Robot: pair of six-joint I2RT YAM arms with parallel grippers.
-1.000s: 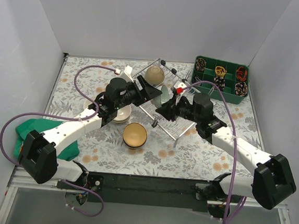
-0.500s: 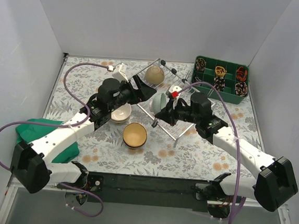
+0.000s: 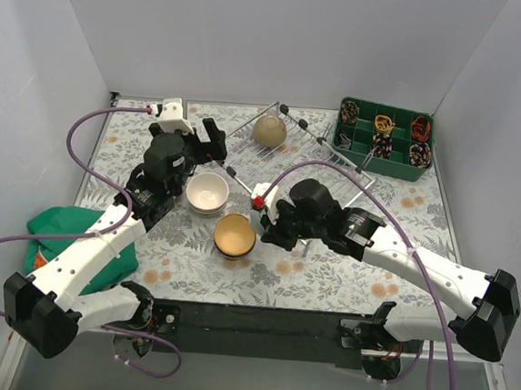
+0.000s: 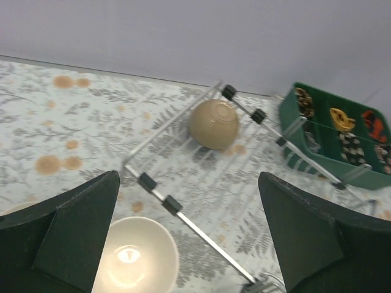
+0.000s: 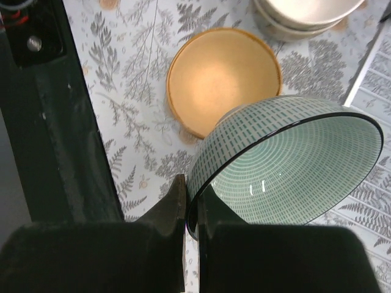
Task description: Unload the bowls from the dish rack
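Note:
The wire dish rack [image 3: 323, 159] lies at the back centre with one beige bowl [image 3: 269, 130] upside down in it; the bowl also shows in the left wrist view [image 4: 214, 124]. My right gripper [image 5: 192, 198] is shut on the rim of the pale green bowl [image 5: 287, 165] and holds it tilted above the table, just right of a tan bowl [image 5: 223, 79] [image 3: 235, 235]. In the top view my right gripper [image 3: 267, 221] hides the green bowl. My left gripper [image 3: 212, 141] [image 4: 201, 244] is open and empty above a stack of cream bowls [image 3: 208, 193] [image 4: 134, 259].
A green compartmented tray [image 3: 384, 137] of small items stands at the back right. A green cloth [image 3: 56, 232] lies at the front left under the left arm. The rack's near rail [image 4: 183, 213] runs beside the cream bowls.
My right gripper has carried the green bowl off the rack toward the front left, beside the tan bowl. My left gripper has drawn back left from the rack to above the cream bowls.

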